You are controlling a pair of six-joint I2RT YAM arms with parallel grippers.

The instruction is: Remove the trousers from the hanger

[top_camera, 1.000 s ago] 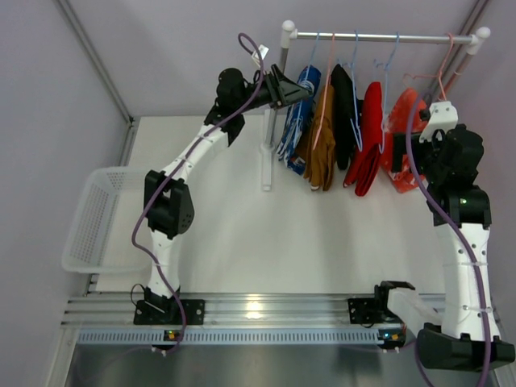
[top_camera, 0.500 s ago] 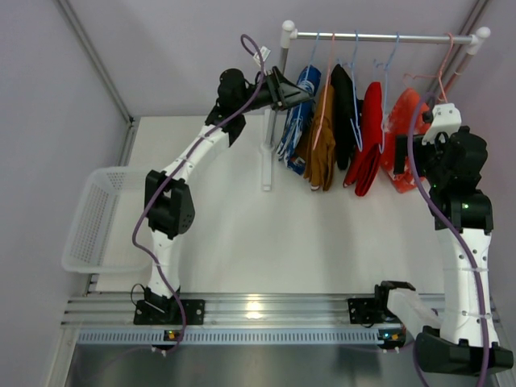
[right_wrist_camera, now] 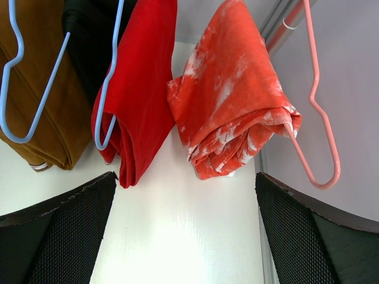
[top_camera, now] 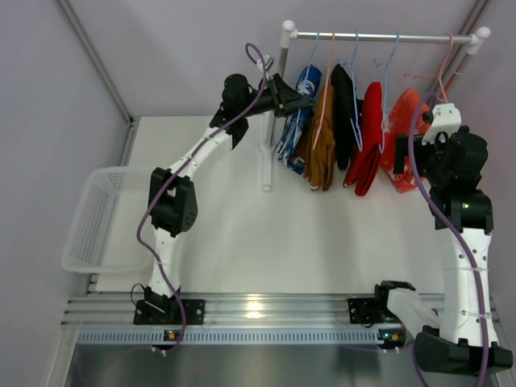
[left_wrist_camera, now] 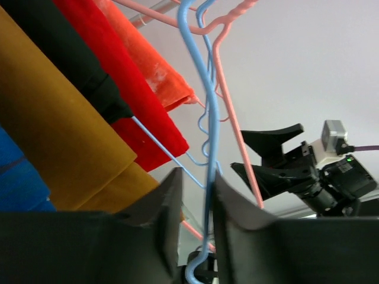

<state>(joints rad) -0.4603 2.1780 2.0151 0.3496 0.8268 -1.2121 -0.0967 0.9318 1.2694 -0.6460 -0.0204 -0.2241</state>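
Several trousers hang folded on hangers on a rail [top_camera: 379,36]: blue patterned [top_camera: 297,121], tan-brown [top_camera: 322,145], black [top_camera: 345,113] and red [top_camera: 368,145]. An orange-red garment with white specks [top_camera: 405,105] hangs at the right end. My left gripper [top_camera: 309,100] is up at the blue trousers' hanger. In the left wrist view my left gripper [left_wrist_camera: 196,177] stands narrowly open with the blue hanger wire [left_wrist_camera: 210,136] between the jaws, against the right finger. My right gripper [top_camera: 401,155] is wide open and empty beside the orange-red garment [right_wrist_camera: 231,100], with the red trousers [right_wrist_camera: 139,89] to the left of it.
A white mesh basket [top_camera: 93,218] stands at the table's left edge. The rack's white post and foot [top_camera: 268,153] stand left of the clothes. A pink hanger [right_wrist_camera: 320,136] hangs by the right wall. Walls close in behind and at the right.
My left gripper has nearly closed around the blue hanger. My right arm shifted slightly right and back a second ago, then stayed still.
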